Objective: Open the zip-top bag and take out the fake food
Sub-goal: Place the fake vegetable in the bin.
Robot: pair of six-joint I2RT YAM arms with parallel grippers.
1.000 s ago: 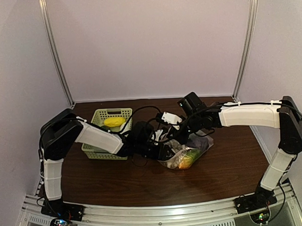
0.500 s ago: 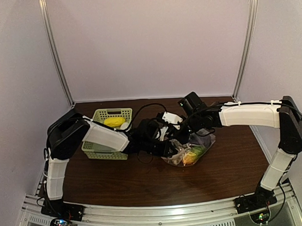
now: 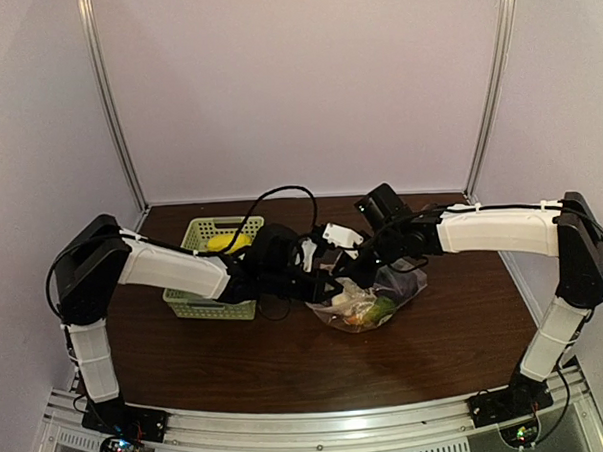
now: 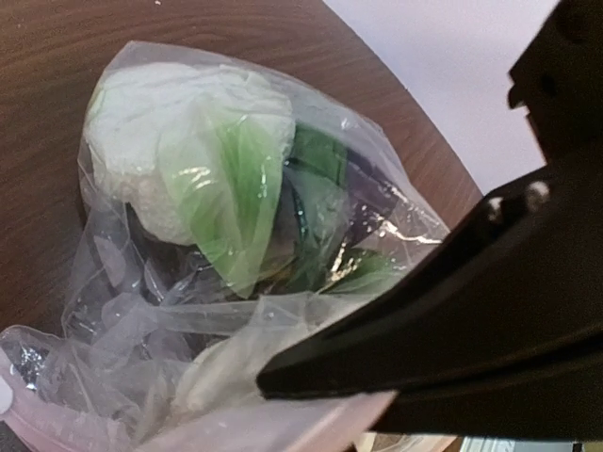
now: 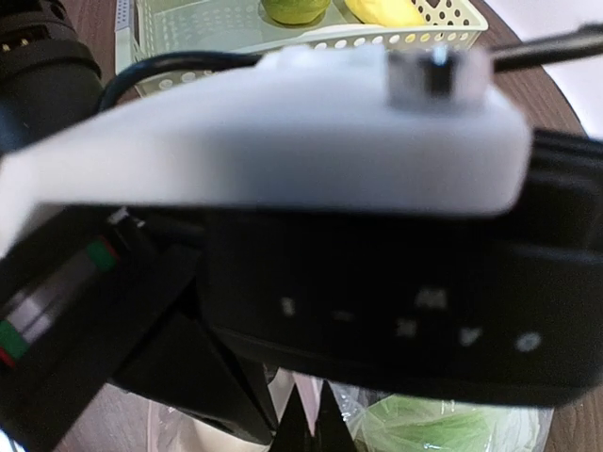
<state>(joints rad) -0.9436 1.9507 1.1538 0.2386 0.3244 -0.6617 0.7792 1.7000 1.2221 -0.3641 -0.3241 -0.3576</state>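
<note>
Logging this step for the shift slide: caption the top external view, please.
Both shut, left gripper and right gripper meet at the zip-top bag; fake food inside, green basket to its left.

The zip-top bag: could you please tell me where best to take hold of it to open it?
Pinch one lip of the pale zip strip of the zip-top bag, coming from the left in the top view, where that edge faces. The plastic there lies thin and flat, while the fake food bulges at the far end.

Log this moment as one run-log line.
left fingers: shut on zip-top bag | right fingers: shut, at bag | fake food: inside bag
</note>
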